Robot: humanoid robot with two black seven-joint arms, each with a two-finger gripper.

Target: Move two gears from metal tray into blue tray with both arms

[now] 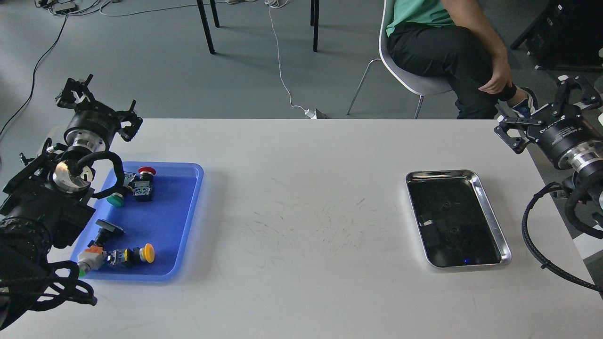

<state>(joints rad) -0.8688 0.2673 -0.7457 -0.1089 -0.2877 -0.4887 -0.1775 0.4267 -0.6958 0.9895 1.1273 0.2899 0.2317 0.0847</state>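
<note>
The metal tray (490, 208) lies on the right side of the white table. On its dark floor I make out two gears as faint small rings, one (444, 205) nearer the back and one (454, 230) nearer the front. The blue tray (172, 221) lies at the left. My left gripper (100, 106) hangs open above the table's back left corner, just behind the blue tray, with nothing between its fingers. My right gripper (537, 107) is open and empty too, held over the table's right edge, behind and to the right of the metal tray.
Several push-button switches with red (146, 171), green (115, 199) and yellow (148, 253) caps lie in the blue tray. A seated person (452, 47) and chair legs are beyond the table's far edge. My left arm covers the blue tray's left rim.
</note>
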